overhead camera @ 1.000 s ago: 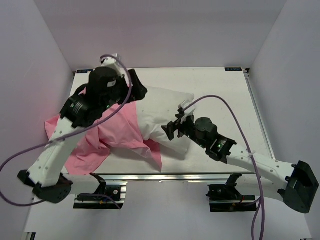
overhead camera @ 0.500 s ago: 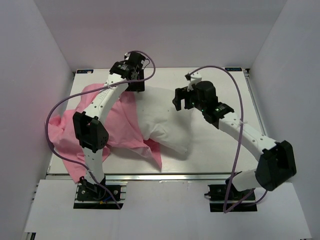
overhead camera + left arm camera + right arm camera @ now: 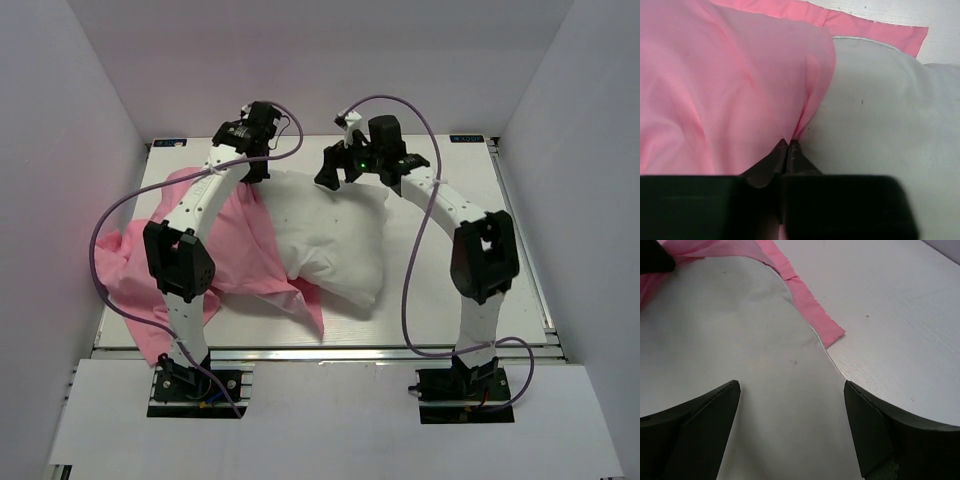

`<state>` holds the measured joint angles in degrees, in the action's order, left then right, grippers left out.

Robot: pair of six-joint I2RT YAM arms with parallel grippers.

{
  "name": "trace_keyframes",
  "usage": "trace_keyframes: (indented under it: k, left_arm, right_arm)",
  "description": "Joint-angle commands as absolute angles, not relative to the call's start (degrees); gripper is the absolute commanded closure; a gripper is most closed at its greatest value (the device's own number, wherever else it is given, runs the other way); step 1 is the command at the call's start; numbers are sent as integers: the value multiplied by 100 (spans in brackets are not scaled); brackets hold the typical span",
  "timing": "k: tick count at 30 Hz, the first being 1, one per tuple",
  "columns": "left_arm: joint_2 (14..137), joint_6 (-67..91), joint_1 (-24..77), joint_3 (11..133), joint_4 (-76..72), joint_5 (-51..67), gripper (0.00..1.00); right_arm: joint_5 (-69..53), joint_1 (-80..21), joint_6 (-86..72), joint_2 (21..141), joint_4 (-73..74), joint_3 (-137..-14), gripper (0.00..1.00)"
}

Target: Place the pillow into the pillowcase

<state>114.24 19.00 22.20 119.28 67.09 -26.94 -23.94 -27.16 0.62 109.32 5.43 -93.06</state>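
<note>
Left hand (image 3: 788, 146) pinches pillowcase (image 3: 715, 90); right hand (image 3: 791, 386) — agape — above pillow (image 3: 730, 325).

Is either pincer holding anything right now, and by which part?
The left pincer is pinched shut on the pillowcase, at its edge beside the pillow. The right pincer is open over the pillow, holding nothing.

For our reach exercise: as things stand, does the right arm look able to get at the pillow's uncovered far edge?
Likely yes: the right gripper hovers open just above the pillow, nothing lying between them.
</note>
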Motion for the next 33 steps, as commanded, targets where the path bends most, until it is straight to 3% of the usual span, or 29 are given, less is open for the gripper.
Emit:
trace_keyframes:
  k: [1, 2, 9, 12, 13, 17, 19, 21, 23, 29, 33]
  left_arm:
    - [11487, 1697, 2180, 12032, 6531, -2619, 93]
    - [11487, 1688, 2180, 12067, 6495, -2628, 100]
    - [10987, 1196, 2180, 11769, 5661, -1952, 100]
    - [10767, 1029, 2188, 11751, 5265, -1469, 100]
    - [10732, 1002, 2188, 11786, 5152, -1311, 100]
    - [10670, 1011, 2372, 12400, 5212, -189, 100]
    - [10435, 1011, 2557, 12498, 4950, 139, 100]
    - [10232, 1046, 2969, 12472, 4756, 202, 100]
    - [10003, 1098, 3434, 12542, 4597, 184, 100]
    - [9477, 1274, 5040, 12124, 4185, 774, 100]
    - [8782, 1642, 5660, 11051, 3833, 738, 100]
  right_arm:
    - [-4153, -2566, 483, 11556, 1017, -10097, 11]
    - [-4357, -2584, 614, 11723, 1159, -10281, 11]
    - [-5518, -2672, 1211, 12990, 2082, -11320, 11]
    - [-5959, -2891, 1975, 12842, 2627, -11251, 66]
    - [-5994, -2970, 2004, 12745, 2645, -11180, 100]
    - [-5566, -2988, 1874, 11736, 2586, -10674, 100]
    - [-4986, -2997, 1349, 10438, 1280, -9744, 100]
    - [-4390, -3058, 1108, 8987, -498, -8039, 100]
    - [-3940, -3269, 931, 7821, -1210, -7150, 100]
    - [-2674, -3533, -25, 7093, -2370, -5627, 100]
    - [-325, -3551, -490, 7163, -2680, -4906, 100]
